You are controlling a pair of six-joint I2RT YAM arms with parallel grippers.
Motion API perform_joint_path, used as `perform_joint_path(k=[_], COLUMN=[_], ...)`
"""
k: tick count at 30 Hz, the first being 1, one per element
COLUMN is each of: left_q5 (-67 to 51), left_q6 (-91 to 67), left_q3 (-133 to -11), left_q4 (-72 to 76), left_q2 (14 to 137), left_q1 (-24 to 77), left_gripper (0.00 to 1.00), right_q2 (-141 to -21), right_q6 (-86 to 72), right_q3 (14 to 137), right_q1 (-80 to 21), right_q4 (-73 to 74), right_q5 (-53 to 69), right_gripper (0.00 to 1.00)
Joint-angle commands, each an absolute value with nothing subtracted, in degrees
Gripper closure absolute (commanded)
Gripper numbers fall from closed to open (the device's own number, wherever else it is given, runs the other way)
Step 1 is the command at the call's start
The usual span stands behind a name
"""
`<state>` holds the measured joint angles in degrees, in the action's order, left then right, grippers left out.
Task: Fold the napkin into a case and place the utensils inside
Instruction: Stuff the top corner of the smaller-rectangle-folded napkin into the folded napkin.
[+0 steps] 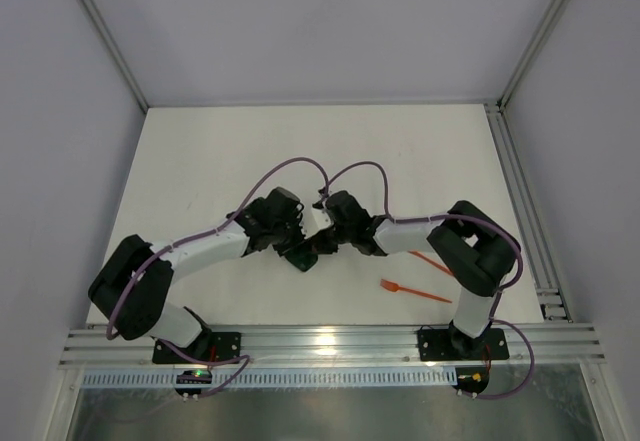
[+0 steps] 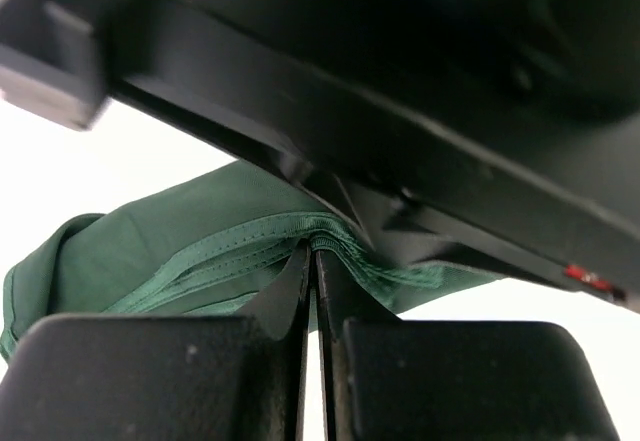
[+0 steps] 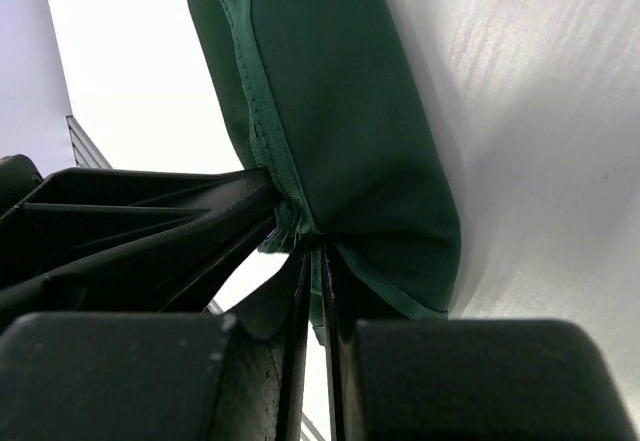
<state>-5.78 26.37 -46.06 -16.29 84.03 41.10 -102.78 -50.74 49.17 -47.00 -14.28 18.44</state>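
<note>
The dark green napkin (image 2: 170,231) hangs bunched between my two grippers, which meet over the middle of the table. My left gripper (image 2: 313,251) is shut on its stitched hem. My right gripper (image 3: 315,253) is pinched on another stretch of hem, with the cloth (image 3: 350,111) draped away from it in a folded lobe. From above, the left gripper (image 1: 293,244) and right gripper (image 1: 325,240) almost touch and hide most of the napkin. Two orange utensils lie right of them: a fork (image 1: 415,291) and a second piece (image 1: 431,262) partly under the right arm.
An aluminium rail (image 1: 330,341) runs along the near edge, holding both arm bases. Another rail (image 1: 520,201) lines the table's right side. Grey enclosure walls stand on the left, right and back. Purple cables (image 1: 300,166) loop above the wrists.
</note>
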Motion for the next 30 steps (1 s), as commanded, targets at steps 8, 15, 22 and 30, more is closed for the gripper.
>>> perform_joint_path(k=[8, 15, 22, 30], left_q5=[-11.2, -16.0, -19.2, -20.1], left_q6=[22.2, 21.6, 22.4, 25.0], left_q3=[-49.0, -49.0, -49.0, -49.7], left_q4=[-14.4, -15.1, -16.3, -20.6], left_q2=[83.2, 83.6, 83.5, 85.5], left_q1=[39.6, 38.0, 37.0, 36.9], left_gripper=[1.00, 1.00, 1.00, 0.79], right_q2=[-106.0, -108.1, -108.2, -110.0], right_q6=[-53.0, -56.3, -62.1, -64.1], right_q3=[51.1, 50.9, 47.8, 46.9], right_q1=[-47.8, -47.5, -47.0, -47.0], right_q4=[-16.0, -16.8, -24.0, -25.7], right_q5=[13.2, 7.2, 4.8, 6.2], right_gripper=[0.88, 0.88, 0.87, 0.88])
